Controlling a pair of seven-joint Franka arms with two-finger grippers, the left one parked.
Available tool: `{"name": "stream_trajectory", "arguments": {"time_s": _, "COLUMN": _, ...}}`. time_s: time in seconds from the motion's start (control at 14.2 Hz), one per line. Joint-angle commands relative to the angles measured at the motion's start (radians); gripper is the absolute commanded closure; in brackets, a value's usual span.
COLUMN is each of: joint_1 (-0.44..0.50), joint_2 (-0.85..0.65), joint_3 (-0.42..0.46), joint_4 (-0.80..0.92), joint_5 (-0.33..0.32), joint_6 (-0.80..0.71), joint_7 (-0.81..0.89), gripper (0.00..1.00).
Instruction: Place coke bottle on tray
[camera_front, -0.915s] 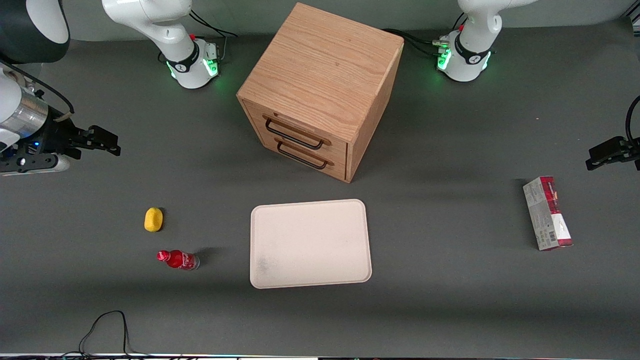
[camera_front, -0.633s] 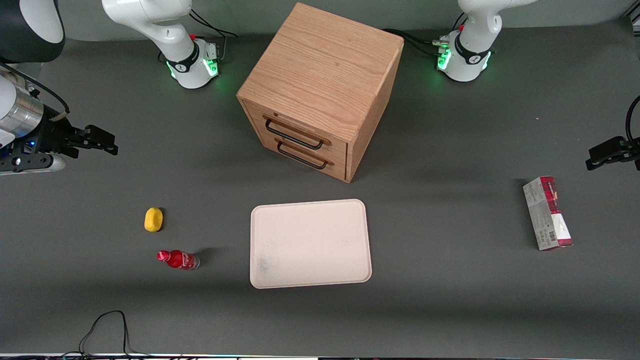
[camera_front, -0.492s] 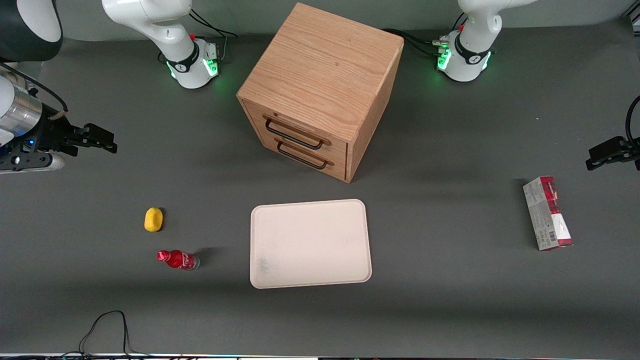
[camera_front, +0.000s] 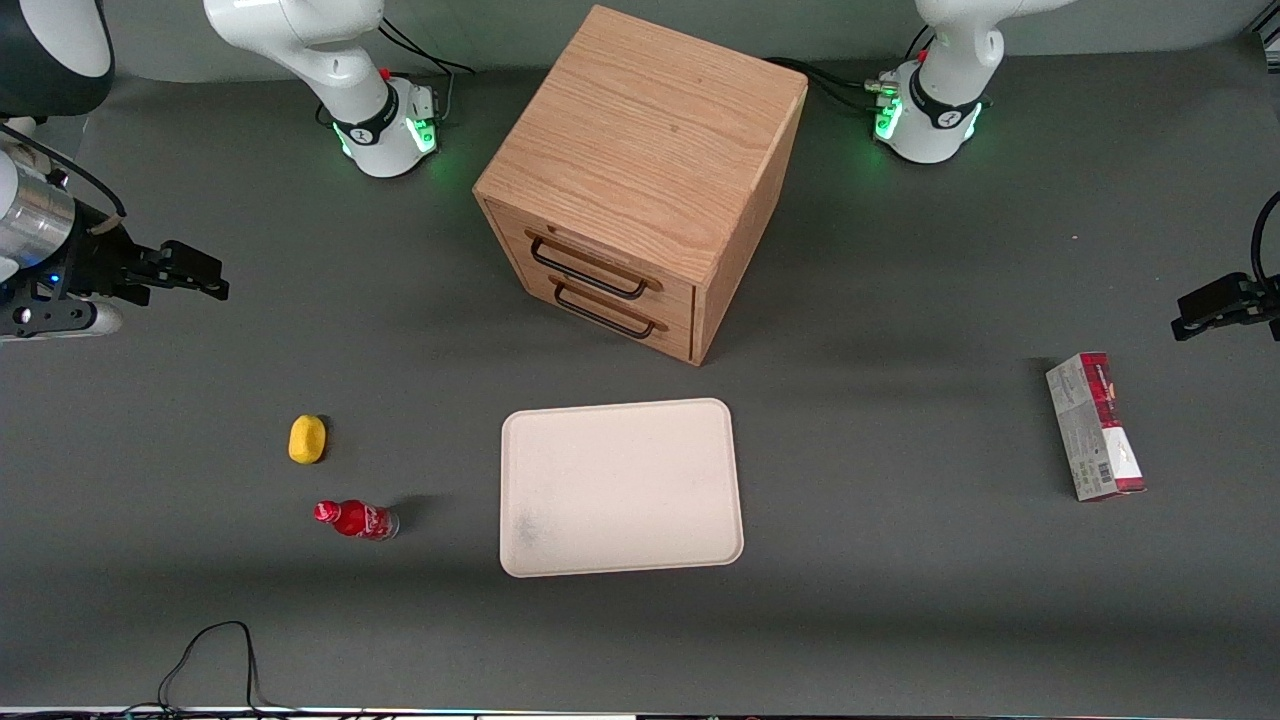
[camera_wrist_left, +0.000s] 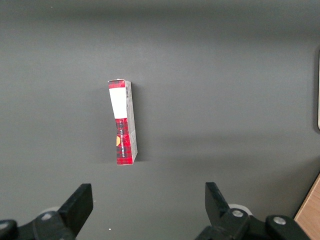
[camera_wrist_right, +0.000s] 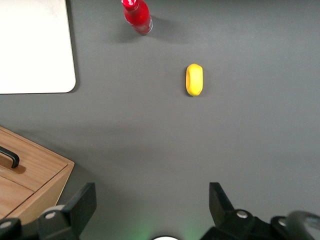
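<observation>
Red coke bottle (camera_front: 356, 520) is lying on the table at the tray's (camera_front: 620, 487) 9 o'clock, apart from it, untouched. Gripper (camera_front: 205, 277) is hanging high, well off at the bottle's 11 o'clock, fingers spread, empty. Reach, grasp, carry and placing are all pending.

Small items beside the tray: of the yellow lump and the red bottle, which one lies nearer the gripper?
The yellow lump. It sits between the open gripper and the coke bottle, which is nearer the front camera.
</observation>
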Motion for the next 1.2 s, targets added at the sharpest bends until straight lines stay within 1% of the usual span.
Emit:
{"name": "stream_trajectory", "arguments": {"time_s": 0.0, "joint_1": 0.001, "joint_2": 0.021, "joint_3": -0.016, "joint_4": 0.053, "joint_5": 0.02, "joint_6": -0.043, "joint_7": -0.023, "gripper": 0.0}}
{"name": "stream_trajectory", "arguments": {"time_s": 0.21, "joint_1": -0.006, "joint_2": 0.054, "joint_3": -0.017, "joint_4": 0.099, "joint_5": 0.02, "joint_6": -0.044, "joint_7": -0.021, "gripper": 0.0}}
{"name": "stream_trajectory", "arguments": {"time_s": 0.35, "joint_1": -0.005, "joint_2": 0.1, "joint_3": -0.014, "joint_4": 0.185, "joint_5": 0.02, "joint_6": -0.093, "joint_7": -0.02, "gripper": 0.0}}
{"name": "stream_trajectory", "arguments": {"time_s": 0.56, "joint_1": -0.005, "joint_2": 0.272, "joint_3": -0.014, "joint_4": 0.454, "joint_5": 0.02, "joint_6": -0.272, "joint_7": -0.021, "gripper": 0.0}}
{"name": "stream_trajectory", "arguments": {"time_s": 0.7, "joint_1": -0.005, "joint_2": 0.353, "joint_3": -0.005, "joint_4": 0.572, "joint_5": 0.02, "joint_6": -0.313, "joint_7": -0.011, "gripper": 0.0}}
{"name": "stream_trajectory", "arguments": {"time_s": 0.91, "joint_1": -0.005, "joint_2": 0.381, "joint_3": -0.002, "joint_4": 0.59, "joint_5": 0.035, "joint_6": -0.306, "joint_7": -0.009, "gripper": 0.0}}
{"name": "stream_trajectory", "arguments": {"time_s": 1.13, "joint_1": 0.003, "joint_2": 0.394, "joint_3": 0.001, "joint_4": 0.592, "joint_5": 0.037, "joint_6": -0.303, "joint_7": -0.008, "gripper": 0.0}}
